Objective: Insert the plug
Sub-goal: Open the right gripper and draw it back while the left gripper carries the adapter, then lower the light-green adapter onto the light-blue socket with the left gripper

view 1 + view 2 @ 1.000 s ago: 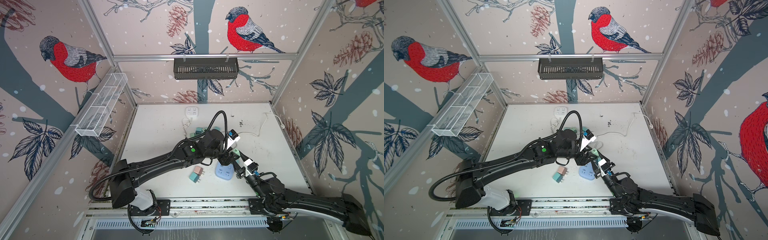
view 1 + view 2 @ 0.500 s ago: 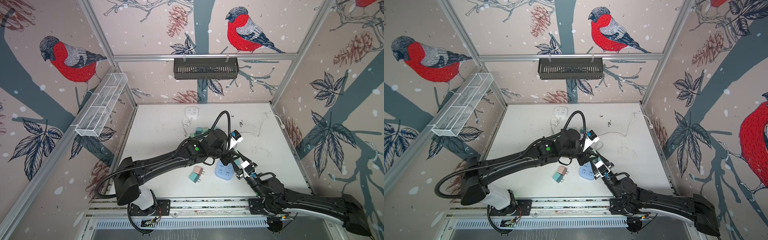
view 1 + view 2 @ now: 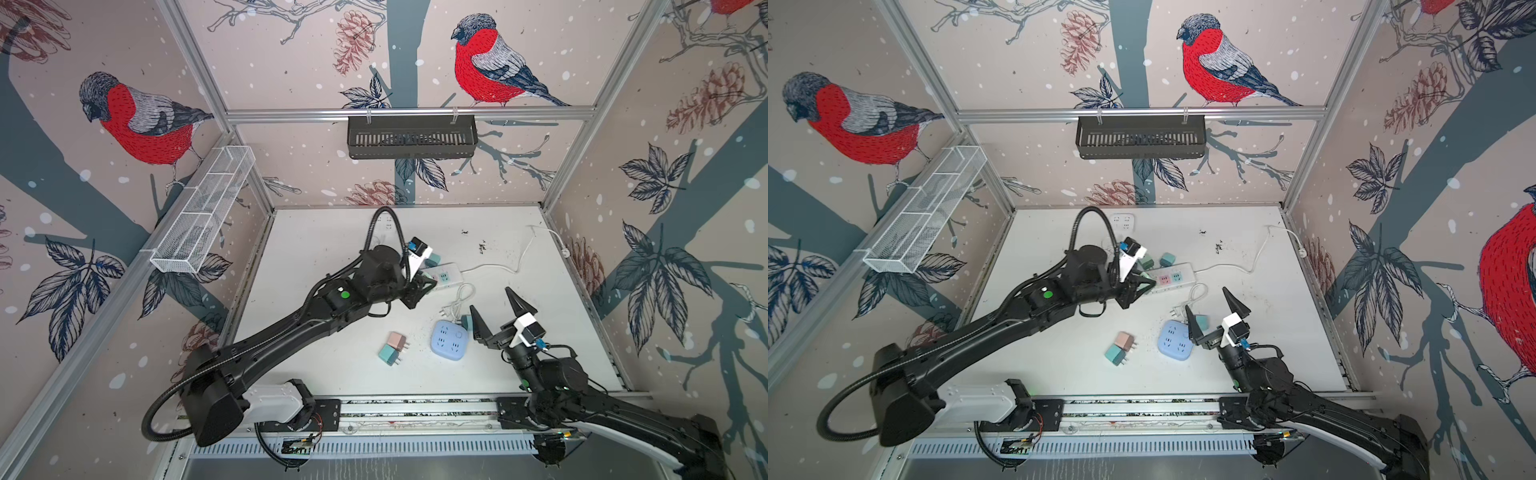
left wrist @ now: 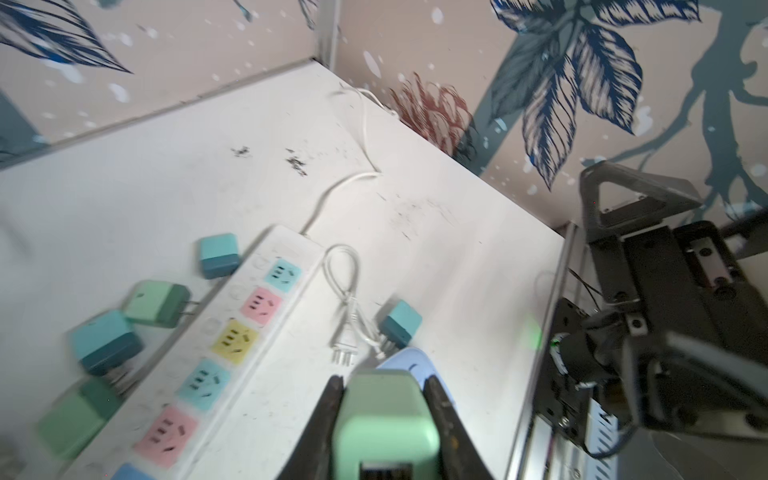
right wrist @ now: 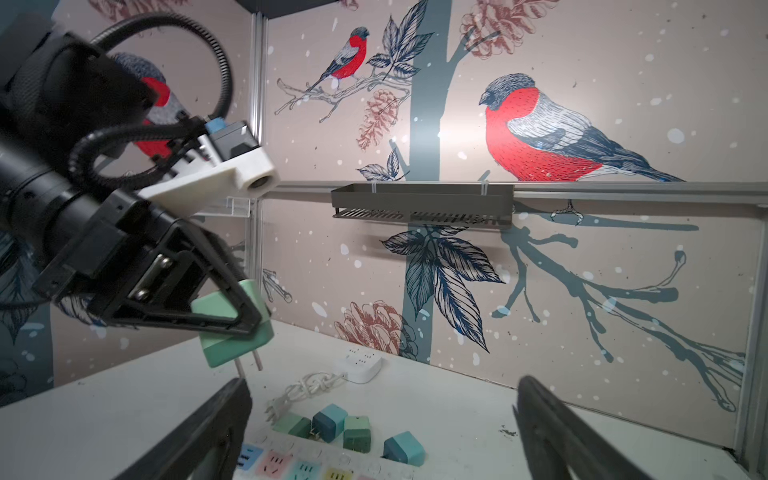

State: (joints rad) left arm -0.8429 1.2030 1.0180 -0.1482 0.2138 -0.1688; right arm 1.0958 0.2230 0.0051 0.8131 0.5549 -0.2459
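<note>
1. Left gripper (image 4: pixel 384 386) is clamped on a mint-green plug (image 5: pixel 232 338), with a black finger (image 4: pixel 328 415) pressed against each side face. The plug's two metal prongs stick out below the jaws and point down.
2. That plug hangs in the air, clear of the table (image 3: pixel 316 249) and seated in no socket. It is at one end of the white power strip (image 3: pixel 444 275); whether it is right over that end or just beside it cannot be told.
3. Ahead of the closed fingers, the strip lies flat with its teal, pink and yellow sockets facing up.
4. Past the strip, on its far side from this gripper, loose teal and green plugs (image 5: pixel 332 424) lie close together.
5. Right gripper (image 3: pixel 492 303) is apart from the left one, its jaws spread wide with nothing between them. It is raised just beside the blue socket cube (image 3: pixel 449 340), with a small teal plug (image 4: pixel 401 324) near one finger.
6. Between the two grippers a looped white cord (image 3: pixel 455 301) lies on the table.
7. Back towards the left arm's base, a pink plug (image 3: pixel 397 340) and a teal plug (image 3: pixel 388 353) lie touching.
</note>
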